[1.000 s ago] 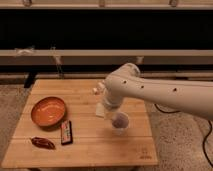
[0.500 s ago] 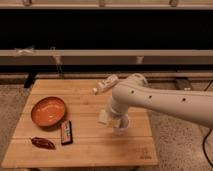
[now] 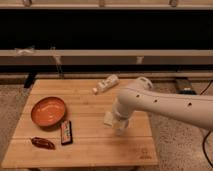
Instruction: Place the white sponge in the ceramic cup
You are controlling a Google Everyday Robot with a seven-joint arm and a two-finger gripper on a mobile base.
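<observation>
On the near left of the table (image 3: 85, 150) lie a dark red item (image 3: 42, 143) and a small dark packet (image 3: 66, 132); behind them stands the orange bowl (image 3: 48, 111). In the middle right the arm (image 3: 165, 102) bends down, and the gripper (image 3: 120, 122) hangs low over the wood. A pale block at its left edge seems to be the sponge (image 3: 108, 118); whether it is held I cannot tell. The cup is hidden, probably under the wrist. I judge the step to be the lowering over the cup; next comes a release straight above it. Farther back lies a white bottle (image 3: 106, 84).
</observation>
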